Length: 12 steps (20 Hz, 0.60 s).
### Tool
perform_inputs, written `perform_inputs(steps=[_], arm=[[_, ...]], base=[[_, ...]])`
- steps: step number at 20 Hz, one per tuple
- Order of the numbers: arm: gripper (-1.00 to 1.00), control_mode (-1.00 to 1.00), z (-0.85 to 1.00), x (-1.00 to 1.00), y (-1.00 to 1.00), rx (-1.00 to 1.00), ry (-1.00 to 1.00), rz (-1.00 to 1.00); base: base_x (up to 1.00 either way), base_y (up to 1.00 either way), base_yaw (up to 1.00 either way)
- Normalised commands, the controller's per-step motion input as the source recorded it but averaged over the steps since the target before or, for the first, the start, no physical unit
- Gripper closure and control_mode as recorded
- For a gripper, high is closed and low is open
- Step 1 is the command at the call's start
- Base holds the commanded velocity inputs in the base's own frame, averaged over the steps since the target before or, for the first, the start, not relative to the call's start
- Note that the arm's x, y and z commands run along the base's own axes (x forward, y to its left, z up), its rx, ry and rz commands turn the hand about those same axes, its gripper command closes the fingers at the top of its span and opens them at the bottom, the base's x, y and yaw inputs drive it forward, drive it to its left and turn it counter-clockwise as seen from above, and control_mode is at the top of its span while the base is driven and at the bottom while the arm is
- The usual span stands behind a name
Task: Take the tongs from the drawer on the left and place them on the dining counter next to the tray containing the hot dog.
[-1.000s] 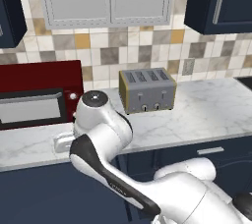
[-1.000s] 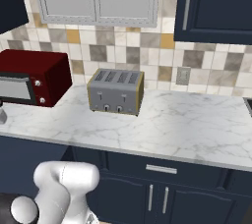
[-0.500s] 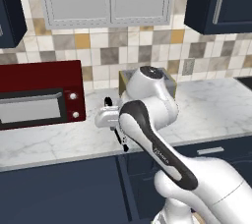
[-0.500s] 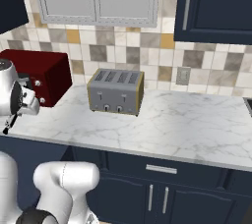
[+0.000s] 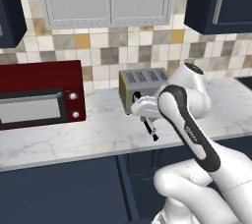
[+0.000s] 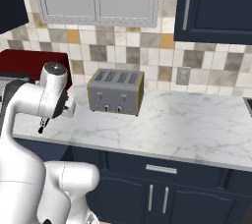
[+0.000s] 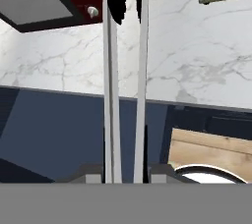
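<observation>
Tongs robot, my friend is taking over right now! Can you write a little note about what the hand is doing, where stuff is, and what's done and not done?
Gripper: shut on the tongs, holding them in the air over the marble worktop, between the red microwave and the toaster.
Tongs: two silver arms with black ends pointing away from the hand.
Drawers: the ones in view below the worktop edge are shut.
Done: tongs are out of the drawer.
Left: carry them to the dining counter and set them down next to the tray with the hot dog.
</observation>
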Motion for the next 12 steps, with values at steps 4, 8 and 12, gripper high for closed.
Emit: perform_inputs(steps=[4,8,12], arm=[[1.00,-1.00,0.02,0.06,-0.01,0.00,0.03,0.00],[1.00,-1.00,0.00,0.00,0.16,-0.27,-0.05,-0.14],[1.00,-1.00,0.40,0.00,-0.20,-0.43,-0.15,-0.38]], base=[[0.00,0.00,0.00],[0.00,0.00,0.00],[0.00,0.00,0.00]])
